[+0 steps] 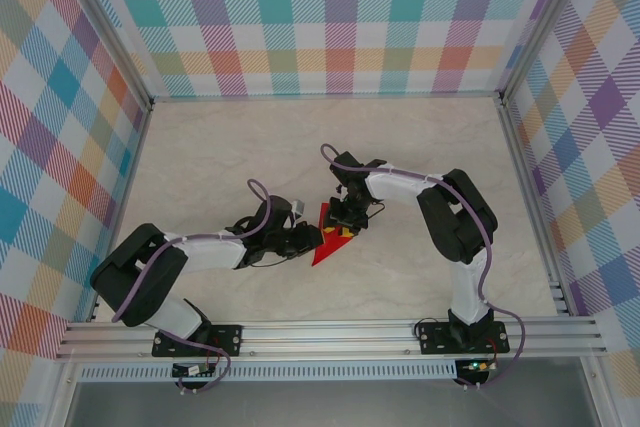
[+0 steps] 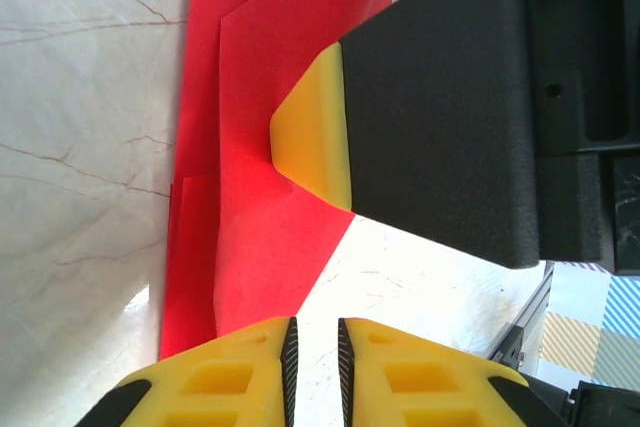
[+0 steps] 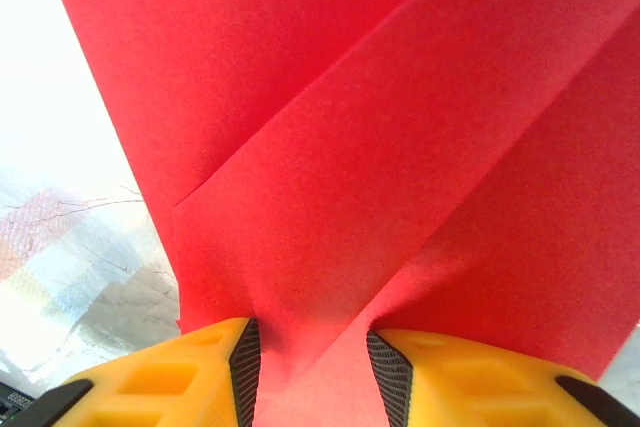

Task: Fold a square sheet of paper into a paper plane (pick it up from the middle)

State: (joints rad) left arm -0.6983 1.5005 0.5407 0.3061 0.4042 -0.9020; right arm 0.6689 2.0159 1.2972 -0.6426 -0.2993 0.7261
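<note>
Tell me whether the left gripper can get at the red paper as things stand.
Probably yes. The left gripper, jaws barely parted, sits at the near edge of the red paper with nothing between them. The right gripper straddles the paper farther along, leaving this edge free.

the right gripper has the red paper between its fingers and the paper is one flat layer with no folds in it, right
Not quite. The red paper is already folded: the right wrist view shows creases and layers overlapping one another. The rest holds: the right gripper does have it between its fingers.
</note>
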